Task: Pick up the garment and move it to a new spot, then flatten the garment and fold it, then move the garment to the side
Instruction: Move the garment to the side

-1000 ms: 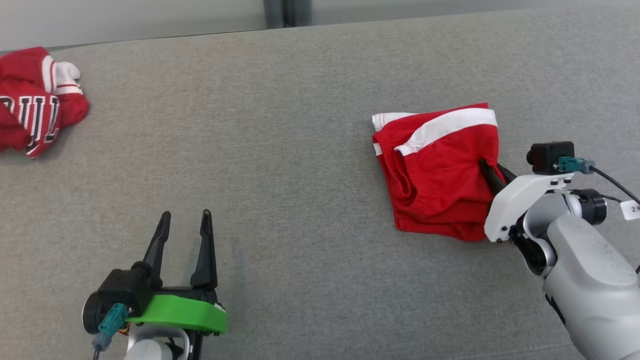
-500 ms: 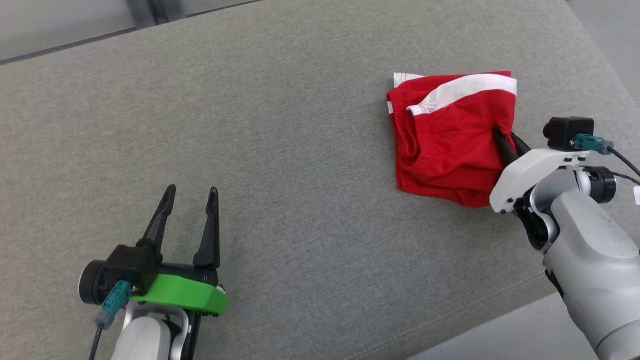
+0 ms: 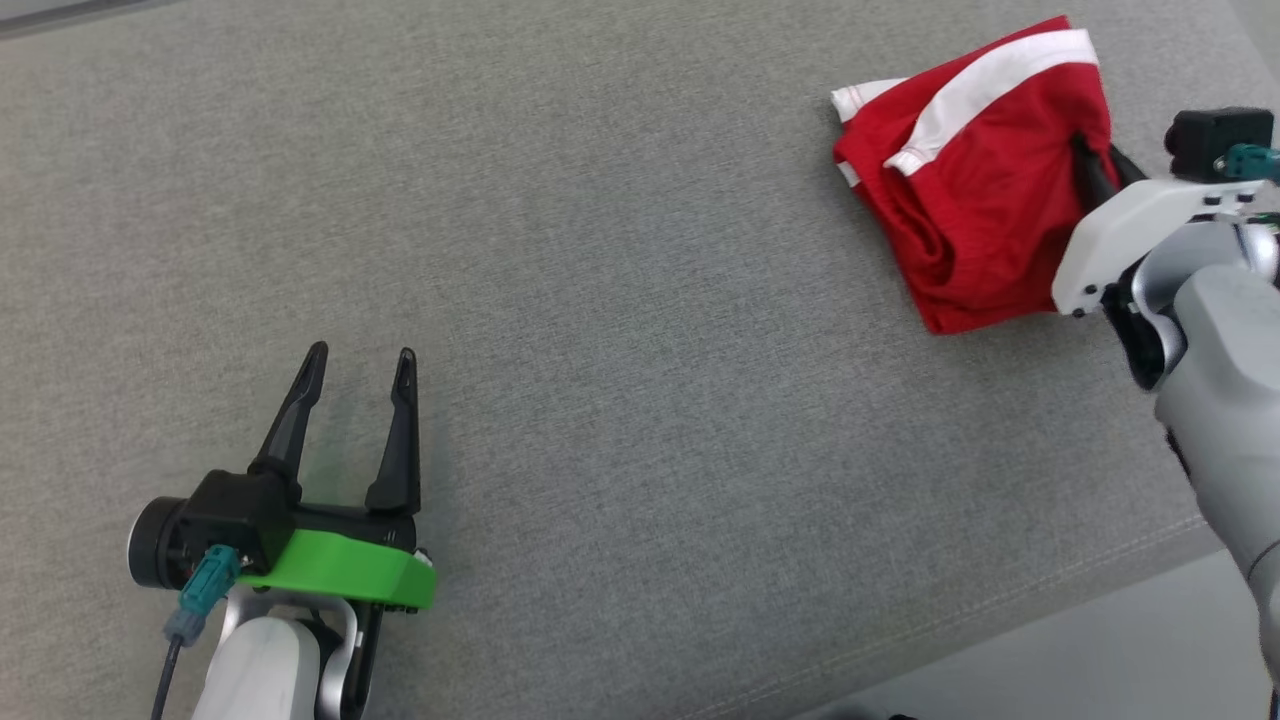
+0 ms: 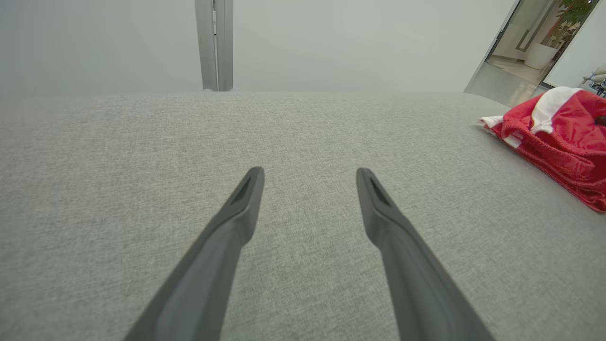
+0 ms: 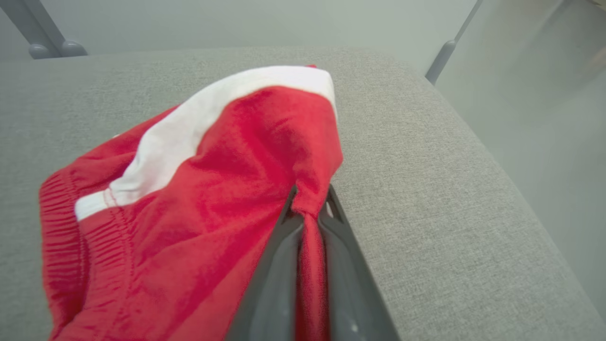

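The garment (image 3: 985, 190) is a folded pair of red shorts with a white stripe, lying on the grey couch at the upper right of the head view. My right gripper (image 3: 1090, 155) is shut on its right edge; in the right wrist view red cloth (image 5: 213, 189) is pinched between the two fingers (image 5: 310, 222). The garment (image 4: 563, 132) also shows at the far right of the left wrist view. My left gripper (image 3: 360, 360) hovers over bare cushion at the lower left, open, nothing between its fingers (image 4: 310, 175).
The grey couch cushion (image 3: 620, 300) spreads across the head view. Its front edge and corner run along the lower right (image 3: 1100, 590), with pale floor beyond. In the right wrist view the cushion's rounded edge (image 5: 473, 142) lies just right of the garment.
The head camera has swung right, so the other red clothes at the far left have left the picture. My right gripper has carried the garment toward the couch's right end. Left gripper still open, but moved across and a little lower.
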